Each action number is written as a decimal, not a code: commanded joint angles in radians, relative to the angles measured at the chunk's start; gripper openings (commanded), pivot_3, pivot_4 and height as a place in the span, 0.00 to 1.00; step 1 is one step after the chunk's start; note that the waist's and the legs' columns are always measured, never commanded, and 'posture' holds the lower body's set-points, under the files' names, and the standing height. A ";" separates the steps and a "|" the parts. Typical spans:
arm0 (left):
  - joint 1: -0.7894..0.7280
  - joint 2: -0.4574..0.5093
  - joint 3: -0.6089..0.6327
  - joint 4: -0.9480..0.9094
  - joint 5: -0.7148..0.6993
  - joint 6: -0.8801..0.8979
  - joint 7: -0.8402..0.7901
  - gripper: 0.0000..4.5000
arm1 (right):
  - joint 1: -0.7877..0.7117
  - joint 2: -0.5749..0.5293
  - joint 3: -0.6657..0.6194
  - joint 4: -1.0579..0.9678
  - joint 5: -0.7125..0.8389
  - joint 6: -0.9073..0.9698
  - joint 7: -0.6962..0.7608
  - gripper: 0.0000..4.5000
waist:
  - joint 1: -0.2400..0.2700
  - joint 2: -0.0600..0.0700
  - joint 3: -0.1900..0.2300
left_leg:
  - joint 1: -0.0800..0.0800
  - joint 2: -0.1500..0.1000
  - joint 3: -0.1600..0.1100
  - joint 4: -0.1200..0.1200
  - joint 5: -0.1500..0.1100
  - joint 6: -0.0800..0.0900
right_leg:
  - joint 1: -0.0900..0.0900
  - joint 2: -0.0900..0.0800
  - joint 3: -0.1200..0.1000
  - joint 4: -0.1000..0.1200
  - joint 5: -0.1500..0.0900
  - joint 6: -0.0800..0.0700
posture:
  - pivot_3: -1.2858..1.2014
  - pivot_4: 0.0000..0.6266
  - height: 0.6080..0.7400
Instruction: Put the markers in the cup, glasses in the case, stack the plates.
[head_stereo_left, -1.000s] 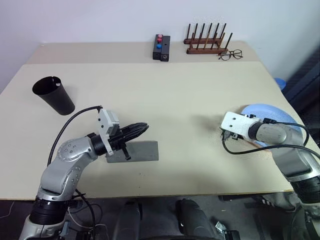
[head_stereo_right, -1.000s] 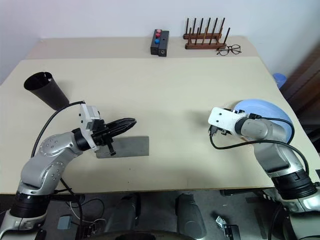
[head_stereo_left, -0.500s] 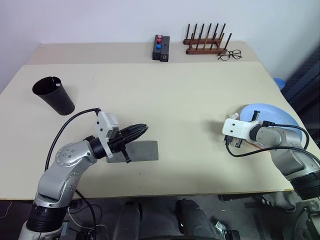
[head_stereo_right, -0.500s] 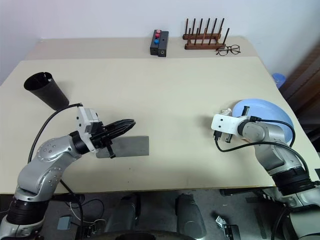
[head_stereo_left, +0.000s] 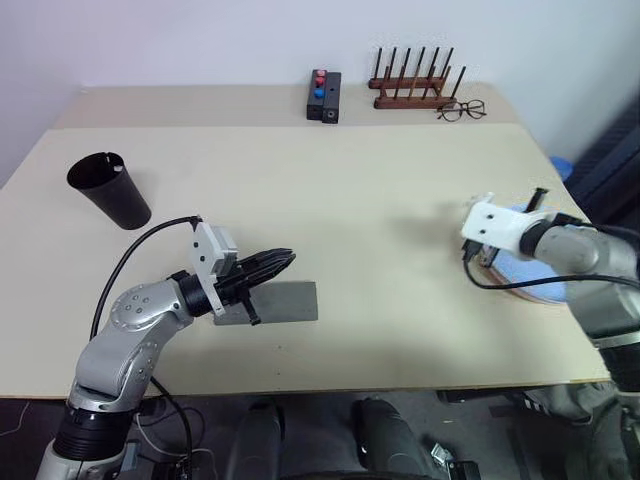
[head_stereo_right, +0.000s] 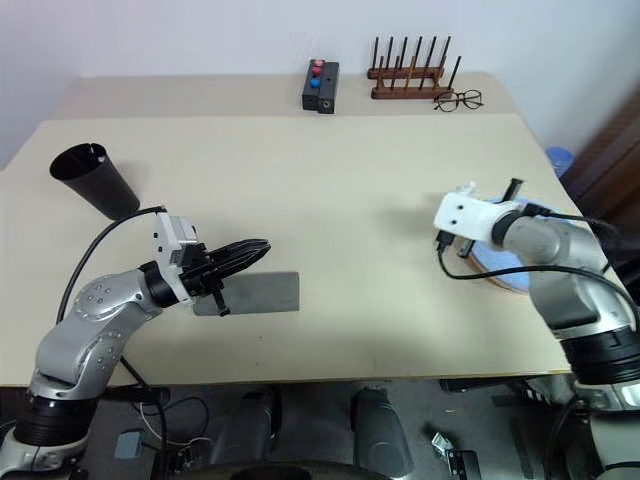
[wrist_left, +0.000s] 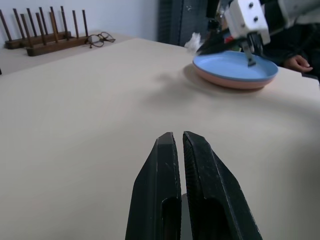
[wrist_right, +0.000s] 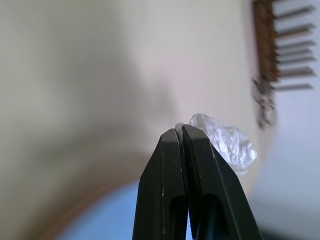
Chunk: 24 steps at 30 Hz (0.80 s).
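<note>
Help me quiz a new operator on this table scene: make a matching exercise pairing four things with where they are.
Things:
1. cup
2. case
3. blue plate
4. spectacles

Places:
A. lying on top of the pink plate
B. beside the wooden rack at the back
C. standing on the left side of the table
D. lying flat near the table's front edge

Pairs: 1-C, 2-D, 3-A, 4-B

Pink plate (wrist_left: 220, 82) mostly hidden under blue plate (wrist_left: 227, 67) (rim only); markers unseen inside cup (head_stereo_left: 108, 189).
</note>
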 joint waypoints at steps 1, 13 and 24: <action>-0.016 -0.007 0.003 -0.009 0.003 -0.024 -0.005 0.05 | 0.057 -0.053 -0.078 -0.013 0.004 0.039 0.014 0.01 | -0.001 0.000 0.000 | 0.000 0.000 0.000 0.000 0.000 0.000 | 0.000 0.000 0.000 0.000 0.000 0.000 | 0.52 0.24 1.00; -0.024 -0.005 0.040 0.031 0.023 -0.046 0.013 0.05 | 0.066 -0.015 -0.101 -0.047 0.068 0.044 0.011 0.63 | -0.029 0.000 0.000 | 0.001 0.000 0.001 0.000 0.000 0.000 | 0.000 0.000 0.001 0.001 0.000 0.000 | 0.52 0.24 1.00; 0.161 0.094 0.312 0.102 0.124 -0.121 0.114 0.05 | 0.003 0.275 -0.148 -0.122 0.477 0.049 0.104 0.63 | -0.030 0.000 0.000 | 0.001 0.001 0.001 -0.002 0.000 0.000 | 0.000 0.001 0.001 0.000 0.000 0.001 | 0.52 0.24 1.00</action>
